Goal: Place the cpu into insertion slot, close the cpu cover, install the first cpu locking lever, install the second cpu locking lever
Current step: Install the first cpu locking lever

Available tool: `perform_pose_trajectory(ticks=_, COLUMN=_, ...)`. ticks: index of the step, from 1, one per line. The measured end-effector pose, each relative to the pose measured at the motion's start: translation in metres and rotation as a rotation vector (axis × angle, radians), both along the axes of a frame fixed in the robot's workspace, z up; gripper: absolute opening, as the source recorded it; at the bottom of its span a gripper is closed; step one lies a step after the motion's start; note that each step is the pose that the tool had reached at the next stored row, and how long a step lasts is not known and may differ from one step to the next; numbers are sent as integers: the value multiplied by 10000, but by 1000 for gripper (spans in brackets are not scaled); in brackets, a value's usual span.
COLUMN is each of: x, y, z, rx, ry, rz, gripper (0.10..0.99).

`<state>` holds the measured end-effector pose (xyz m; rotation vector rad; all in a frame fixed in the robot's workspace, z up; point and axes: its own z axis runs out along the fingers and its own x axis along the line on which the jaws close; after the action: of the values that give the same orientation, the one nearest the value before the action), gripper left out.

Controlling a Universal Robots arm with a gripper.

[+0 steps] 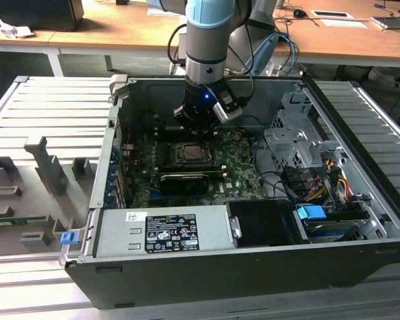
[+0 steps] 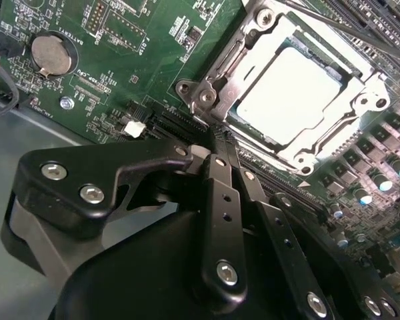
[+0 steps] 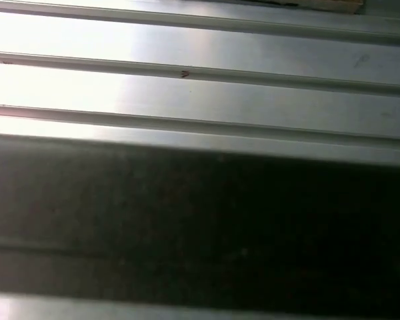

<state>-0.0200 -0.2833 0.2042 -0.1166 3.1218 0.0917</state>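
One arm, wrist pointing straight down into the open case (image 1: 360, 253), gripper (image 1: 199, 120) hanging low over the motherboard (image 1: 243, 170) near the case's back wall.

Gripper (image 2: 217, 137) in the second wrist view: fingers (image 2: 220, 200) pressed together, clenched on nothing I can see, tips close above the board just beside one corner of the socket.

Cpu (image 2: 295, 90) sits flat in the slot (image 2: 217, 100), just ahead of the fingertips. Cover (image 2: 350, 110) is down over it, metal frame lying around the chip's edges with the silvery top showing through the window. A thin lever rod (image 2: 333, 27) runs along the far side of the cover; whether it's latched is hard to tell from this angle.

In the exterior view the cpu (image 1: 190, 154) lies just below the gripper in the picture, with the black card (image 1: 183, 181) beyond that. Coin cell (image 2: 48, 55) sits off to the side of the fingers, well apart.

First wrist view: ribbed metal surface (image 3: 200, 87) above a dark band.
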Motion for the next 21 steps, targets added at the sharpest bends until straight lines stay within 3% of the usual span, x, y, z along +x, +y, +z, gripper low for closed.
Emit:
perform_pose_trajectory(ticks=8, x=1, y=1, z=-26, rx=21, ry=-4, rz=-2, gripper=106)
perform_pose_trajectory(ticks=12, x=1, y=1, z=100, rx=21, ry=-2, rz=-1, gripper=106)
perform_pose_trajectory(ticks=21, x=1, y=-15, z=107, rx=22, ry=-2, rz=-2, gripper=106)
